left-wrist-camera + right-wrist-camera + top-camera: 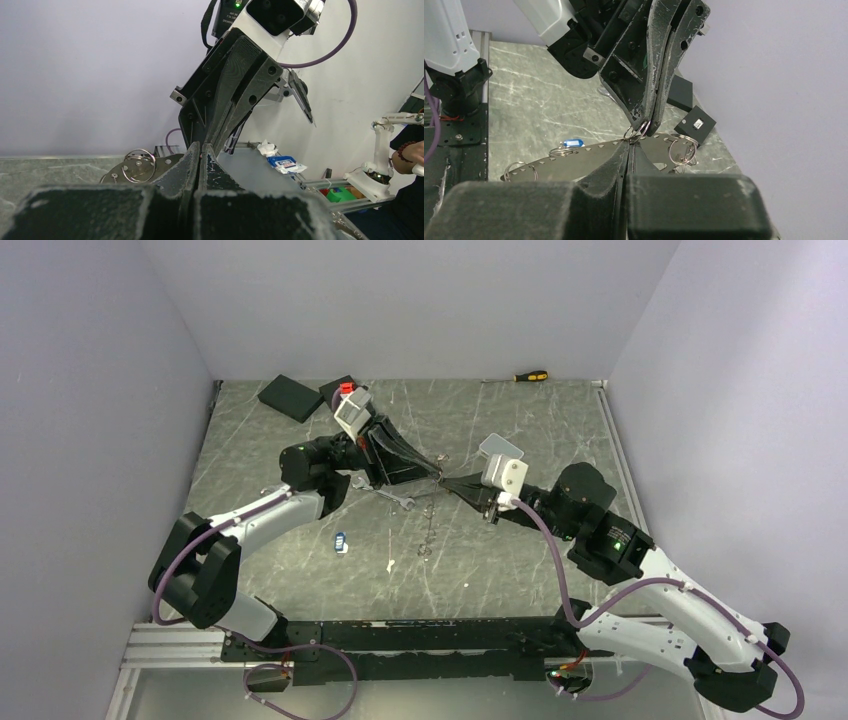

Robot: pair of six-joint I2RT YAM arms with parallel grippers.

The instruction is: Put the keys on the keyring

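1. your left claw (646,129) is closed, its fingers pressed flat together. a small wire loop, the keyring (636,133), sits right at its tips and looks pinched there.
2. your right claw (628,149) is closed too, tips together and meeting the left claw's tips from the opposite side. no view shows whether it has caught anything.
3. the two claws meet tip to tip over the middle of the surface (520,570), the left arm reaching in from the left and the right arm from the right.
4. just behind the meeting point, the wrist views show a flat grey metal strip (574,159) with small notches along one edge and a few small rings (681,150) threaded on it (you cannot tell whether it is held or lying down).
5. one key (388,498), a slim silver spanner, lies flat on the surface just beside the left claw, on its near side. neither claw touches it, and it is apart from the keyring.
6. a small blue tag (341,541) lies on the surface nearer the arm bases, apart from the claws.
7. at the far edge of the surface lies a yellow-and-black screwdriver (530,375). further left there are two black boxes (290,397) close together.
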